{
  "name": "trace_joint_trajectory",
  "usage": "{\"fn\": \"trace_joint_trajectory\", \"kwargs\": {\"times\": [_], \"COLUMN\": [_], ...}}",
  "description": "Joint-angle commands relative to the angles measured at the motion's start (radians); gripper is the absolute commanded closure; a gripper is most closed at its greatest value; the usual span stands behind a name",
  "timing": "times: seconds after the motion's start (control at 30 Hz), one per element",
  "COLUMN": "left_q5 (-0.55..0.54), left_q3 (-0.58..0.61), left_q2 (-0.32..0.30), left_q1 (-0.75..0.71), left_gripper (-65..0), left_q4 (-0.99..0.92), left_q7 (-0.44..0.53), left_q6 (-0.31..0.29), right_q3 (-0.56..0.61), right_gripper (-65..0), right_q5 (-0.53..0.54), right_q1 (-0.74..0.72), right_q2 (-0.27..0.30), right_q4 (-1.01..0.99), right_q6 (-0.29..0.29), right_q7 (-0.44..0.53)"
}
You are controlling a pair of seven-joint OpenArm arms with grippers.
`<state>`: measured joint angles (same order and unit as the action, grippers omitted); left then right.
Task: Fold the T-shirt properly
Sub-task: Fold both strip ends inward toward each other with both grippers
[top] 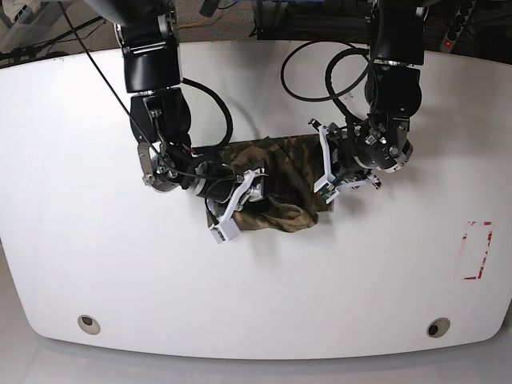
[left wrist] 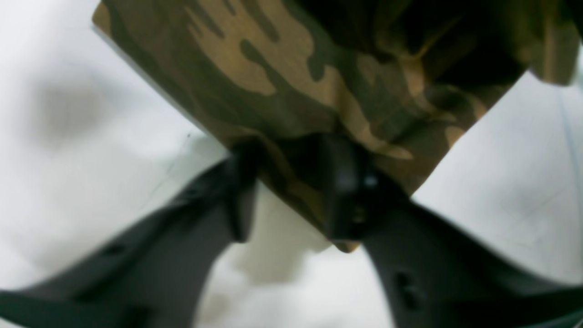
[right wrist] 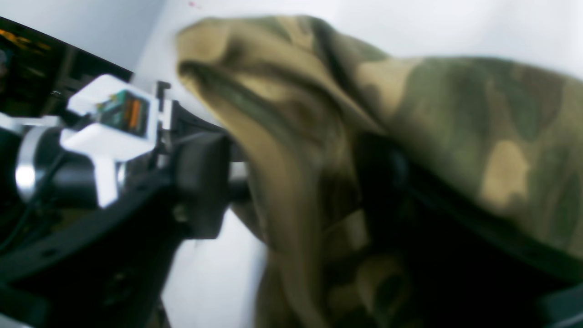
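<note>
Base view: soft camouflage-print cloth T-shirt (top: pixel 276 184) bunched mid white desk (top: pixel 96 264), between both arms. Left gripper (left wrist: pixel 291 191) at shirt's edge, black fingers (left wrist: pixel 346 187) apart, cloth corner between them. Right gripper (right wrist: pixel 291 182) in shirt folds, fingers spread, one finger under cloth.

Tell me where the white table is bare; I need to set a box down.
The white table is bare along the near edge between its two round holes, and on both outer sides, up to the red tape mark. The middle is crowded: the camouflage cloth T-shirt with both grippers at it.
</note>
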<state>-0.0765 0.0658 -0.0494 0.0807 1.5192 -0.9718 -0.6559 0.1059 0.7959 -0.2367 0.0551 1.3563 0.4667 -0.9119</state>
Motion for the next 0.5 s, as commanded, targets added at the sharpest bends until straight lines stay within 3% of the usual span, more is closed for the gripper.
{"fn": "trace_joint_trajectory", "kwargs": {"times": [0.0, 0.1, 0.37, 0.47], "left_q5": [-0.058, -0.119, -0.326, -0.352], "left_q3": [-0.039, -0.094, -0.258, -0.311], "left_q2": [0.012, 0.012, 0.004, -0.016], "left_q1": [0.012, 0.011, -0.003, -0.028], "left_gripper": [-34.9, -39.9, -39.9, -39.9], "left_q4": [0.022, 0.050, 0.129, 0.191], "left_q7": [0.024, 0.047, 0.049, 0.049], "left_q6": [-0.005, 0.002, 0.000, 0.000], "right_q3": [0.002, 0.004, 0.025, 0.056], "right_gripper": [-42.5, -41.4, -41.7, -41.7], "right_q5": [0.006, 0.004, 0.000, -0.003], "right_q1": [-0.025, -0.026, -0.023, -0.025], "right_q2": [-0.019, -0.022, -0.021, -0.021], "right_q4": [0.021, 0.024, 0.117, 0.137], "right_q6": [0.008, 0.008, 0.008, 0.008], "right_q7": [0.017, 0.017, 0.017, 0.017]}}
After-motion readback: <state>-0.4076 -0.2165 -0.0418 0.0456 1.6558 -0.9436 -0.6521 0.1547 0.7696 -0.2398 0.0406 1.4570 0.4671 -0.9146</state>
